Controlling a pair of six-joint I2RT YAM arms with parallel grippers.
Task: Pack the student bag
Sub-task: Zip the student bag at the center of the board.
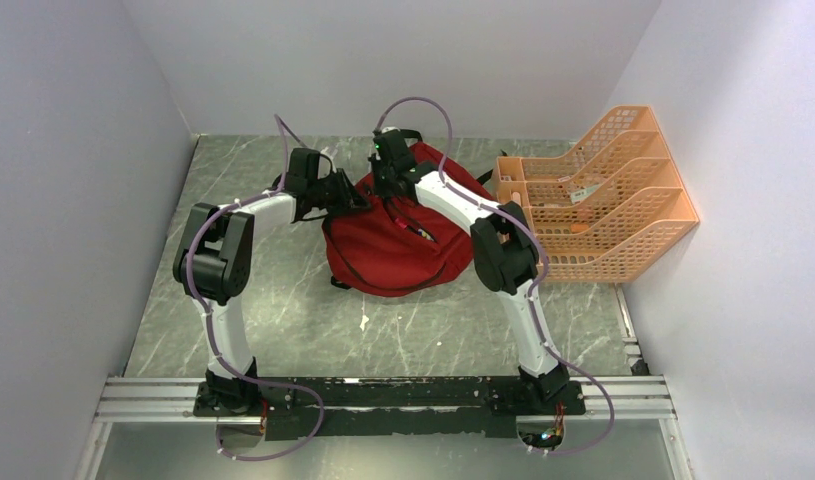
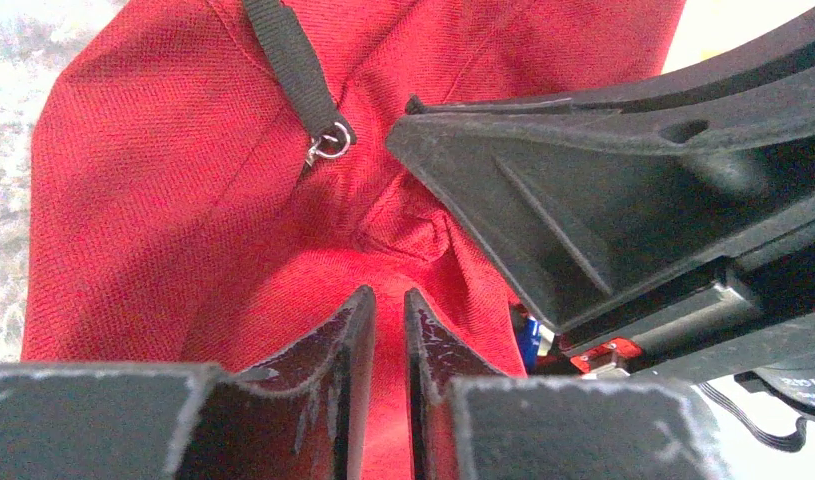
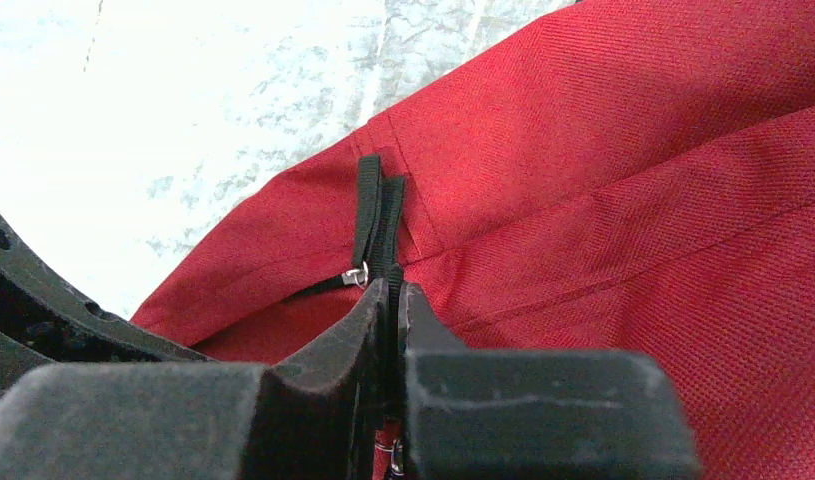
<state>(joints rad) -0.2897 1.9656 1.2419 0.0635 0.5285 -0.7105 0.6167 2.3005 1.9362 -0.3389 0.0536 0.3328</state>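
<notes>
Lying flat, student bag (image 1: 383, 255) long axis near-to-far, far end angled right; left gripper (image 2: 388, 300) pinches its fabric, right gripper (image 3: 395, 290) clamps zipper pull (image 3: 373, 210).

Left arm (image 1: 228, 250) and right arm (image 1: 498, 250) reach forward with elbows bent, wrists angled toward each other. Left gripper (image 2: 388, 297) pinches a fold of the bag (image 2: 163, 200), jaws nearly together. Right gripper (image 3: 393, 287) is clamped on a zipper pull (image 3: 376, 212).
</notes>
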